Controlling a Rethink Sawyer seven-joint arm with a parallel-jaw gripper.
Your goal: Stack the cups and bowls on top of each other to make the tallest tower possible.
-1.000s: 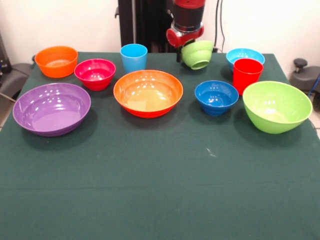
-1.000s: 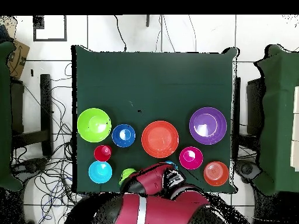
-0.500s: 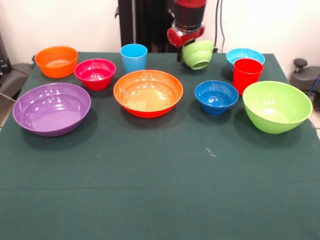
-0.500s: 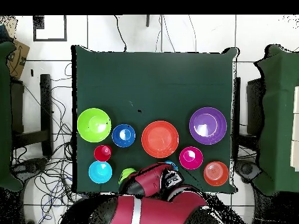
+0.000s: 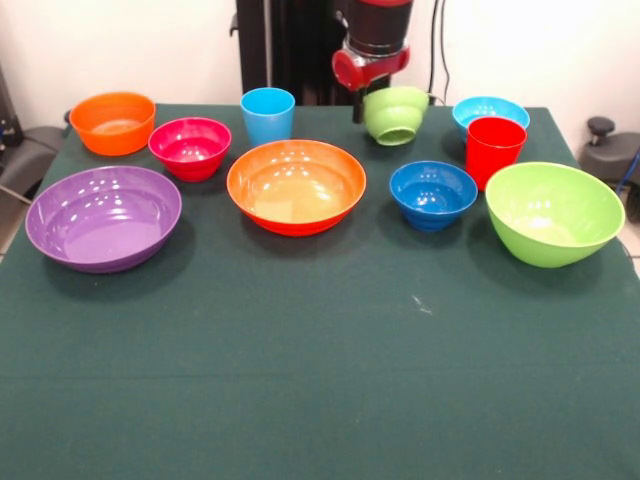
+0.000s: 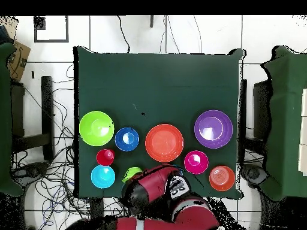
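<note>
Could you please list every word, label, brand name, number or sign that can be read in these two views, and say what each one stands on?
None can be read in either view.
The bowls, such as the large orange bowl, and the red cup are plain coloured plastic with no print.
The green table cloth bears no marks to read.
The gripper housing shows no legible label.

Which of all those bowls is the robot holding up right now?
The small lime green bowl, tilted under the gripper at the table's far edge. Every other bowl sits flat on the cloth.
</note>
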